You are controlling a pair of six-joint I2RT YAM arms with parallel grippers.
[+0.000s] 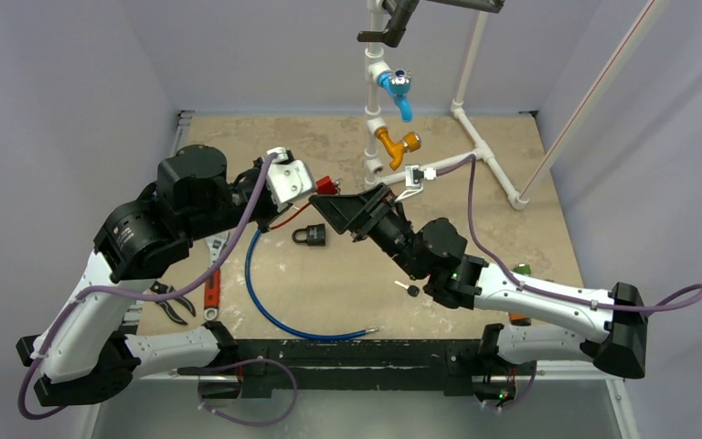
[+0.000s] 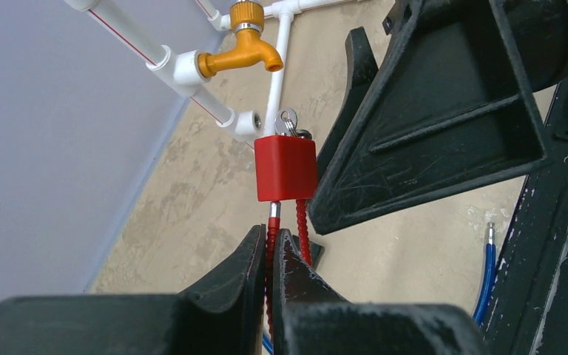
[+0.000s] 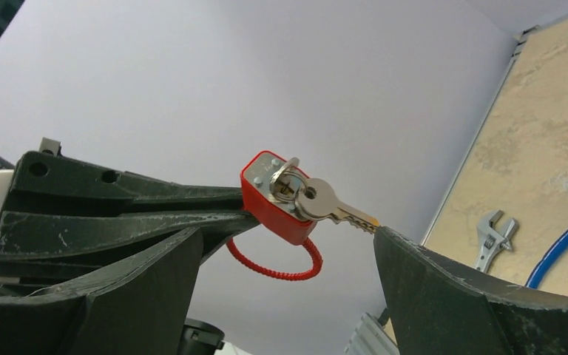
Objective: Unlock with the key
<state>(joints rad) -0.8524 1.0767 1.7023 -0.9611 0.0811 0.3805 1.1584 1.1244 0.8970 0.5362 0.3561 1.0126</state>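
A red padlock [image 1: 329, 186] with a red cable shackle [image 2: 271, 222] is held in the air above the table. My left gripper [image 1: 315, 190] is shut on the cable just below the lock body [image 2: 286, 168], as the left wrist view [image 2: 272, 240] shows. Silver keys on a ring [image 3: 318, 201] sit at the lock's [image 3: 266, 198] keyhole face; one key blade sticks out sideways. My right gripper [image 3: 287, 233] is open, its jaws wide on either side of the lock and keys, one fingertip [image 3: 384, 238] almost at the key tip. It also shows in the top view [image 1: 347, 206].
A black padlock [image 1: 311, 235], a blue hose [image 1: 265, 306], pliers [image 1: 172, 302], an orange-handled wrench [image 1: 212, 283] and a small loose key [image 1: 409, 290] lie on the table. A white pipe frame with a blue tap [image 1: 398, 91] and an orange tap [image 1: 398, 144] stands behind.
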